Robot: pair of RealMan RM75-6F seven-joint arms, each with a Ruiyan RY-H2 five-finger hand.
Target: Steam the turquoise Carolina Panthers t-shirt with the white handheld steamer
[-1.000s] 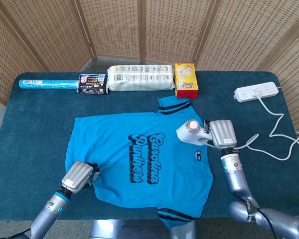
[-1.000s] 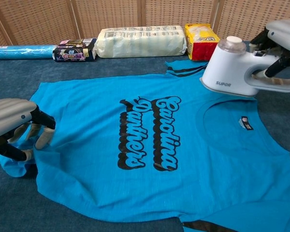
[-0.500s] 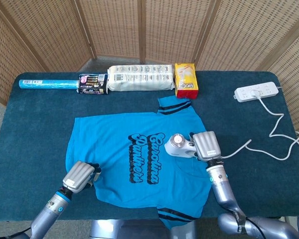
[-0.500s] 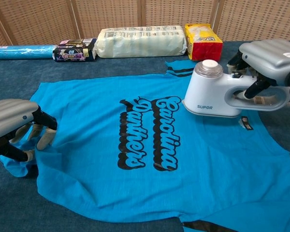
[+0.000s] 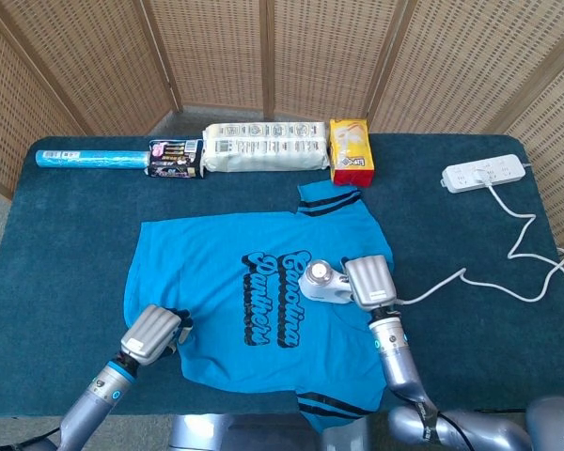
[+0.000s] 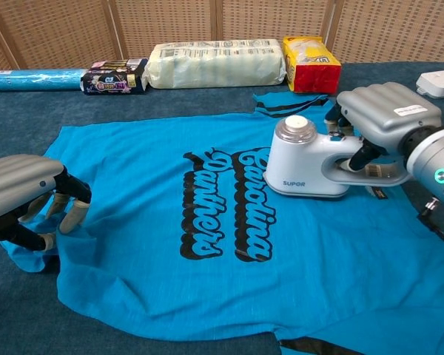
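Observation:
The turquoise Carolina Panthers t-shirt (image 5: 226,282) (image 6: 170,296) lies flat on the dark blue table, black lettering up. My right hand (image 5: 368,281) (image 6: 381,109) grips the handle of the white handheld steamer (image 5: 321,284) (image 6: 303,164), whose head sits over the shirt right beside the lettering. My left hand (image 5: 151,333) (image 6: 22,194) rests on the shirt's lower left corner, fingers curled down onto the fabric and pinning it. The steamer's cord (image 5: 470,278) trails to the right.
Along the back edge lie a blue roll (image 5: 89,159), a dark packet (image 5: 176,158), a white wrapped pack (image 5: 263,147) and a yellow-red bag (image 5: 351,149). A white power strip (image 5: 484,173) sits at the far right, its cable looping over the table.
My right hand has carried the steamer leftward from the collar area to the lettering. The left hand has stayed on the shirt's corner.

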